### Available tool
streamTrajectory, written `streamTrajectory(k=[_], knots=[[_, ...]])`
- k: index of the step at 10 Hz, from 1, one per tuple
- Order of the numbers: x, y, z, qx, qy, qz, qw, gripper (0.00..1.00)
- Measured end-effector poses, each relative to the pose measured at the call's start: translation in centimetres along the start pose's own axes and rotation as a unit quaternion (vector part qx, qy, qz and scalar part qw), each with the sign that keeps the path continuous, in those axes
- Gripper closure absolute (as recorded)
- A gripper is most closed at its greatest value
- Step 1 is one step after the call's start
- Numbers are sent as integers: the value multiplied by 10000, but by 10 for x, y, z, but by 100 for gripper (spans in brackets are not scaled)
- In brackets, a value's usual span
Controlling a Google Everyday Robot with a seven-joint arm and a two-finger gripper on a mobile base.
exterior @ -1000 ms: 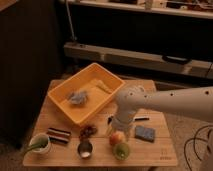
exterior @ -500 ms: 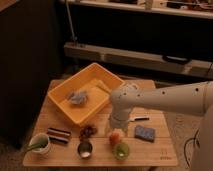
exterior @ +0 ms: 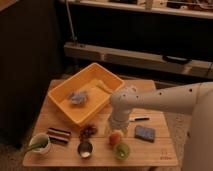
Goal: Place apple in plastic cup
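Dim room, with dark shelving seen behind a low wooden table (exterior: pixel 161 150).

- At the far left near the front edge, a white cup (exterior: pixel 39 144) with green contents is seen.
- Just to its right, a dark striped packet (exterior: pixel 59 135) is laid flat; what it is cannot be told.
- Behind these, a yellow bin (exterior: pixel 97 107) is set at an angle on the back left of the table. A crumpled grey-blue cloth (exterior: pixel 77 97) is held inside it.
- Just in front of the bin's near corner, a dark bunch of grapes (exterior: pixel 88 131) is found. A shiny metal cup (exterior: pixel 85 148) is stood upright in front of the grapes, near the front edge.
- Right of the grapes, the apple (exterior: pixel 116 137) is seen on the table, orange-red with a paler patch.
- The plastic cup (exterior: pixel 122 150), low and light green, is placed right beside the apple, in front and slightly right. The apple is not in the cup.
- The white arm (exterior: pixel 165 100) is reached in from the right edge and bent downward. The gripper (exterior: pixel 117 128) is pointed down directly over the apple, at or touching its top. The apple is not grasped.
- Right of the gripper, a black-handled utensil (exterior: pixel 139 119) is laid flat.
- In front of the utensil, a blue sponge (exterior: pixel 145 133) is laid flat, apart from the plastic cup.
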Motion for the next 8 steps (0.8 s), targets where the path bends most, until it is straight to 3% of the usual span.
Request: streamTrajectory(k=[6,8], knots=[[-9,-11,27,52,347,-52,9994,35],[-9,-12,32,45,450,-80,9989,42]])
